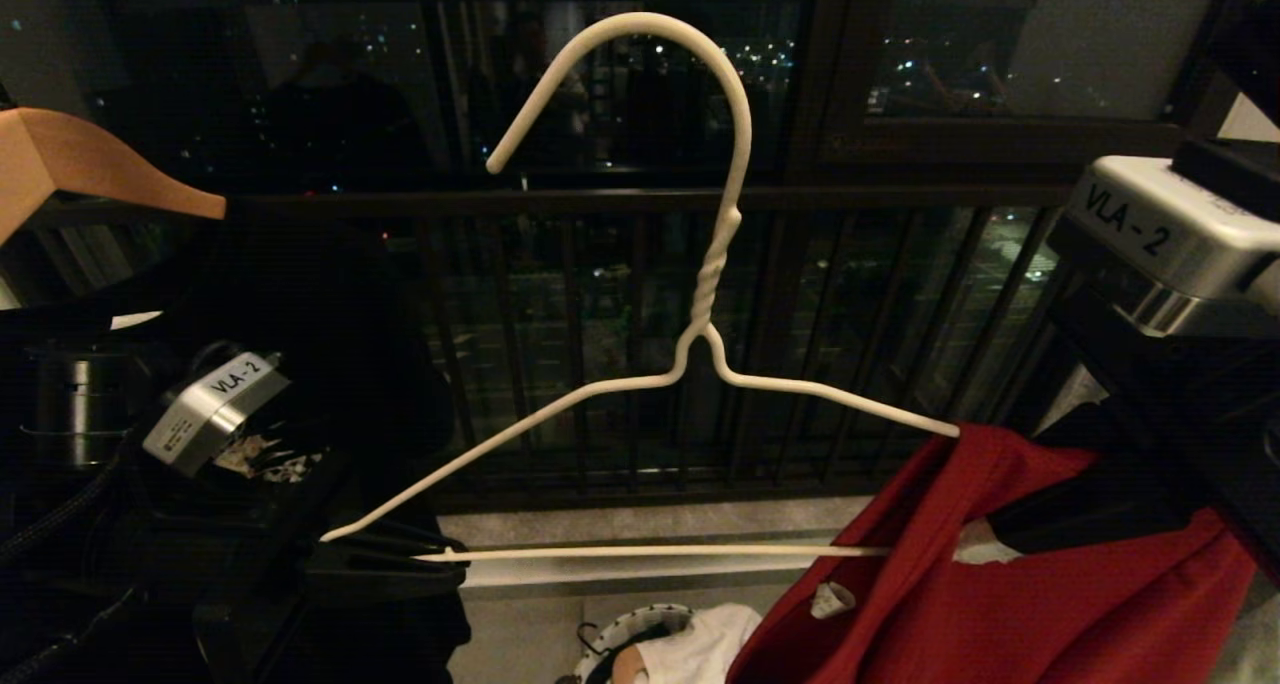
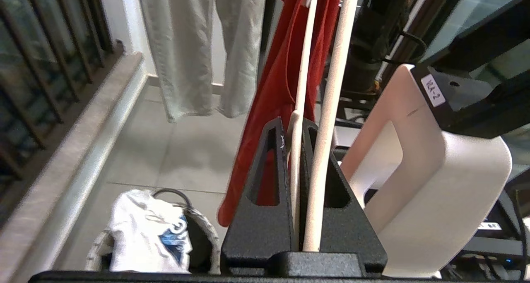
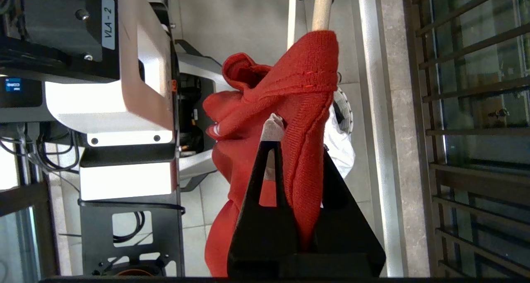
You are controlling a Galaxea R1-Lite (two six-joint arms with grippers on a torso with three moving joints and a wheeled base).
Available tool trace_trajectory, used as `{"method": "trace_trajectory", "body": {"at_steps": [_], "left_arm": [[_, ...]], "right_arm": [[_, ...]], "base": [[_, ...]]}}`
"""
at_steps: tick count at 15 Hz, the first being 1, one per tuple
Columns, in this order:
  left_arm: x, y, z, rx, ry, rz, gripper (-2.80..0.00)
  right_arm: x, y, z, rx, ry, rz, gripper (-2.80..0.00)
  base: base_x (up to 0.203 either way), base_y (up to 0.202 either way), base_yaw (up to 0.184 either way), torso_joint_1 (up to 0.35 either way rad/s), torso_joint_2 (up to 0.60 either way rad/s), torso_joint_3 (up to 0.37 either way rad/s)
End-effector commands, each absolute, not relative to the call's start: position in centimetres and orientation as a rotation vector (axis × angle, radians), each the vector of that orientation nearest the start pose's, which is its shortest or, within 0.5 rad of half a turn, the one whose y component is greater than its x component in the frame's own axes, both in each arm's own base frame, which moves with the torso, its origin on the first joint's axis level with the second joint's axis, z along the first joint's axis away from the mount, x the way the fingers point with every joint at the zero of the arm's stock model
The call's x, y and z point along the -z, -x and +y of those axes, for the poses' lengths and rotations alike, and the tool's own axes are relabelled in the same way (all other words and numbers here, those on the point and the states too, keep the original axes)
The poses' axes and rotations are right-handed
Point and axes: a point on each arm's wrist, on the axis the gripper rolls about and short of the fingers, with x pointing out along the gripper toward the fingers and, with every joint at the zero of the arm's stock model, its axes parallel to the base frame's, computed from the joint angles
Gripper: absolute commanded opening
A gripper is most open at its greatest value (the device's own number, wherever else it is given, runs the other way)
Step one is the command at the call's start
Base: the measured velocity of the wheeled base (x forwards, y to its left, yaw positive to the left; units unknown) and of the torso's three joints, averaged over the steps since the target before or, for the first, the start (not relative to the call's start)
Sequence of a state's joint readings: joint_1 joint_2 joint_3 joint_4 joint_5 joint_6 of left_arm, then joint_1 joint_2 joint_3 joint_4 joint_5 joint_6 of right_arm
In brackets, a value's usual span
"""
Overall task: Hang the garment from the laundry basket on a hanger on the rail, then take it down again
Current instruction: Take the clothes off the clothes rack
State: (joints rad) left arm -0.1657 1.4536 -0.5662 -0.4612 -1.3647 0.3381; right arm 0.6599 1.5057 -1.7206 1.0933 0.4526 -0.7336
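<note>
Two black wedge-shaped tools at work: left tool (image 1: 400, 559) clamped tight on the left corner of the thin white wire hanger (image 1: 700, 364) with twisted neck, held up level; right tool (image 3: 296, 159) pinched shut on the red knit T-shirt (image 1: 1000, 584), draped over the hanger's right end. Round patterned-rim laundry basket (image 1: 625, 629) sits on the tiled floor below, holding a white T-shirt (image 2: 145, 233).

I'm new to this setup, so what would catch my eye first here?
A white wire hanger fills the middle of the head view against dark night windows, the left claw shut on its lower left corner. At its right end hangs a red T-shirt, gripped by the right claw.
</note>
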Motion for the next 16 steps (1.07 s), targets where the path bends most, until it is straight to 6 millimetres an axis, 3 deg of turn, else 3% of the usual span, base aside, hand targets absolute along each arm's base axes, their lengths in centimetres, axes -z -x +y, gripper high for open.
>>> {"method": "trace_trajectory", "body": {"at_steps": [1, 6, 7, 16], "left_arm": [[-16.91, -20.75, -5.71, 1.551, 0.014, 0.148, -2.8], [-16.95, -20.73, -5.7, 1.553, 0.01, 0.142, -2.8], [-16.92, -20.71, -5.7, 1.553, 0.011, 0.143, -2.8], [-16.85, -20.71, -5.72, 1.554, 0.011, 0.144, -2.8]], "right_arm": [[-33.22, -15.22, 12.9, -1.332, 0.704, 0.506, -2.8], [-33.05, -15.3, 12.92, -1.329, 0.708, 0.514, -2.8], [-33.04, -15.27, 12.89, -1.329, 0.712, 0.512, 0.0], [-33.09, -15.28, 12.89, -1.325, 0.708, 0.513, 0.0]], "base": [[0.0, 0.0, 0.0, 0.0, 0.0, 0.0], [0.0, 0.0, 0.0, 0.0, 0.0, 0.0], [0.0, 0.0, 0.0, 0.0, 0.0, 0.0], [0.0, 0.0, 0.0, 0.0, 0.0, 0.0]]}}
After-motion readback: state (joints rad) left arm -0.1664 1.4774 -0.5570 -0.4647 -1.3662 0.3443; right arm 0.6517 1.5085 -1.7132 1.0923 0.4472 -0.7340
